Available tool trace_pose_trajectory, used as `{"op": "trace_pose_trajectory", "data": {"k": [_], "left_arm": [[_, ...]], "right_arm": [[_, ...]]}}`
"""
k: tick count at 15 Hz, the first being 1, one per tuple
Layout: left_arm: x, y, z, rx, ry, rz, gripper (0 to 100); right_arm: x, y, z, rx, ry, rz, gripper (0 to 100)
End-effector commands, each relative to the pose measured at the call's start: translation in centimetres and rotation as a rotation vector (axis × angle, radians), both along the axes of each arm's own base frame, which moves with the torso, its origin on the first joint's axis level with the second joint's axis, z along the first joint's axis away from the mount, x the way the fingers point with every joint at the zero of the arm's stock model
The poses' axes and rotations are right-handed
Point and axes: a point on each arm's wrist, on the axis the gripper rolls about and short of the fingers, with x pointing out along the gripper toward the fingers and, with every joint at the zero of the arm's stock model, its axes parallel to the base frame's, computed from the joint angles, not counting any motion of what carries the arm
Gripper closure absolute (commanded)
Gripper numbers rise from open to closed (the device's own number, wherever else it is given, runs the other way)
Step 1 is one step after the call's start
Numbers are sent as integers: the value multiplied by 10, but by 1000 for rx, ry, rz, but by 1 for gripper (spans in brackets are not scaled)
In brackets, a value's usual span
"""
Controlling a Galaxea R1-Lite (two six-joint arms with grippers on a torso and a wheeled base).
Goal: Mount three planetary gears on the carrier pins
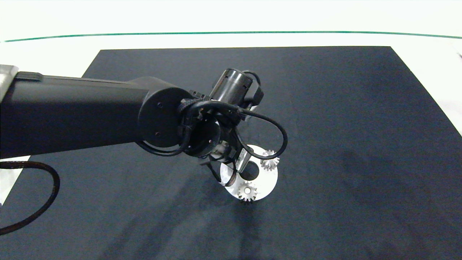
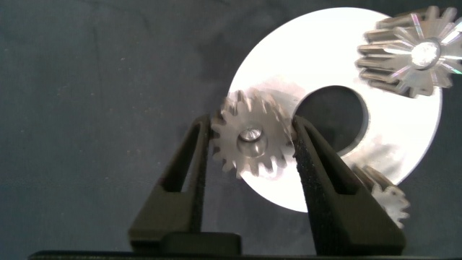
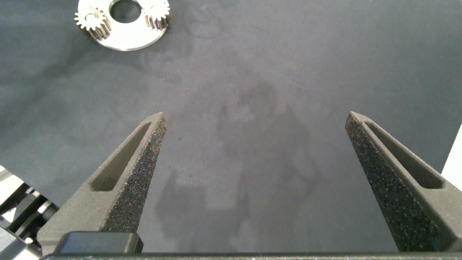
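1. A third gear (image 2: 251,141) is clamped between the left pincer (image 2: 251,155) fingers, over a pin on the white disc (image 2: 404,130).
2. Two gears (image 1: 247,191) (image 1: 269,160) are seated on the disc.
3. The right pincer (image 3: 256,155) is held wide above the dark mat (image 3: 289,72), well apart.

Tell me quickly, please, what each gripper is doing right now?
Left gripper: shut on a small silvery toothed gear over the flat white round disc.
Right gripper: open, holding nothing, above the dark mat.
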Motion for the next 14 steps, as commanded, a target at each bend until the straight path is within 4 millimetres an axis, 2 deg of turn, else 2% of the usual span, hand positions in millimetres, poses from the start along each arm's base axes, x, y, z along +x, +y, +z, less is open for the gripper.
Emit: {"op": "trace_pose_trajectory", "data": {"k": [1,3,6,9,10,12,14], "left_arm": [[-1,1,2,0,-2,4,0],[-1,2,3,-5,-4,6,0],[-22,32,24,-12,-47,52,0],[-58,80,45,-49,-133,127,0],[-76,108,50,-73,-161,159,0],[-102,150,51,-127,-223,231,0],[-128,191,51,-208,-364,321,0]], "right_arm": [[0,0,0,-5,2,0,0],[0,0,0,-5,2,0,0],[-1,-1,0,-2,-3,-2,0],[-1,-1,1,-1,-8,-14,0],[0,-1,0,-5,-5,-27,0],[2,-2,-1,-22,-6,-118,0],[2,-6,-10,-46,7,-242,0]]}}
